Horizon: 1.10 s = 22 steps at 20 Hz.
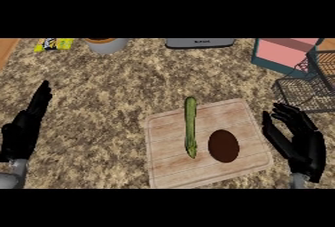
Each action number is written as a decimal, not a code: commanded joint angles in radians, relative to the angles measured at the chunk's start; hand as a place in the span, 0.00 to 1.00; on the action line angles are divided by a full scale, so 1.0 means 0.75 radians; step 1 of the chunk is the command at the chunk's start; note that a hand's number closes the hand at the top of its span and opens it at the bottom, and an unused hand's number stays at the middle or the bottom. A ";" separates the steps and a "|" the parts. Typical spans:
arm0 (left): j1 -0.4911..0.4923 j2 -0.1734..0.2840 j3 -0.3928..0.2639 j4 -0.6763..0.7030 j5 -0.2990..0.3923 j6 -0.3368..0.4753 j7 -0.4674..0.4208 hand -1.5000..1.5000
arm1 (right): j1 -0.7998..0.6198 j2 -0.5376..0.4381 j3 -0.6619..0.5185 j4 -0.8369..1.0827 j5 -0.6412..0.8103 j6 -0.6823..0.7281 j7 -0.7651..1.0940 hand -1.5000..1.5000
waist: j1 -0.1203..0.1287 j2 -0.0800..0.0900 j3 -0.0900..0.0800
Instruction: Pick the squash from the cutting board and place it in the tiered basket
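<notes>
Two open robot hands, left robot hand (23, 128) and right robot hand (297, 139), flank one cutting board (170, 170).

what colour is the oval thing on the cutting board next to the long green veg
Dark brown oval, lying on the light wooden board; head view shows it.

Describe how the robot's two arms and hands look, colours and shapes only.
Both hands, the left hand and the right hand, are glossy black, with slim, segmented fingers and a thumb. Each sits on a smooth grey forearm, of which only a short rounded stub shows at the lower edge. No cables, markings or sleeves are visible.
</notes>
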State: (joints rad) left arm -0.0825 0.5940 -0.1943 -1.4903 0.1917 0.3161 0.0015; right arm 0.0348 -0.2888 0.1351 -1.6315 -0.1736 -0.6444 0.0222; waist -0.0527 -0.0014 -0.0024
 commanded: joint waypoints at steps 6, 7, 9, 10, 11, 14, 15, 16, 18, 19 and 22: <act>-0.075 -0.061 -0.043 0.045 -0.072 0.047 0.062 0.50 | 0.297 0.120 0.313 -0.191 0.537 -0.629 0.400 0.00 | 0.043 0.000 -0.006; -0.094 -0.066 -0.038 0.057 -0.068 0.034 0.043 0.50 | 0.255 0.058 0.317 -0.208 0.590 -0.592 0.526 0.00 | 0.052 0.004 -0.008; -0.110 -0.082 -0.061 0.048 -0.080 0.049 0.085 0.50 | 0.273 -0.026 0.361 -0.236 0.637 -0.438 0.644 0.00 | 0.054 0.007 -0.011; -0.094 -0.057 -0.036 0.051 -0.062 0.025 0.064 0.50 | 0.303 -0.096 0.355 -0.243 0.624 -0.342 0.715 0.00 | 0.062 0.007 -0.012; -0.069 -0.085 -0.064 0.032 -0.087 0.051 0.031 0.50 | 0.304 -0.129 0.394 -0.231 0.646 -0.279 0.749 0.00 | 0.081 0.008 -0.015; -0.134 -0.089 -0.064 0.055 -0.101 0.054 0.061 0.50 | 0.242 -0.234 0.445 -0.298 0.691 -0.107 0.960 0.00 | 0.080 0.015 -0.016; -0.106 -0.080 -0.065 0.047 -0.087 0.031 0.051 0.50 | 0.186 -0.290 0.394 -0.316 0.673 -0.038 1.066 0.00 | 0.105 0.014 -0.016; -0.123 -0.080 -0.066 0.043 -0.081 0.019 0.060 0.50 | 0.179 -0.320 0.415 -0.352 0.691 0.012 1.144 0.00 | 0.099 0.012 -0.016; -0.123 -0.115 -0.086 0.063 -0.096 0.033 0.043 0.50 | 0.028 -0.335 0.402 -0.368 0.717 0.108 1.341 0.00 | 0.118 0.016 -0.014; -0.114 -0.089 -0.081 0.034 -0.104 0.034 0.065 0.50 | 0.025 -0.358 0.413 -0.407 0.738 0.152 1.439 0.00 | 0.119 0.006 -0.013; -0.140 -0.099 -0.081 0.076 -0.107 0.022 0.072 0.50 | -0.188 -0.343 0.383 -0.446 0.786 0.265 1.736 0.00 | 0.115 0.008 -0.012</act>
State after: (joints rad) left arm -0.1745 0.5240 -0.2527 -1.4536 0.1183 0.3376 0.0498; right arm 0.0297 -0.5270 0.4230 -1.9186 0.3698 -0.5530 1.0326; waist 0.0298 0.0051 -0.0120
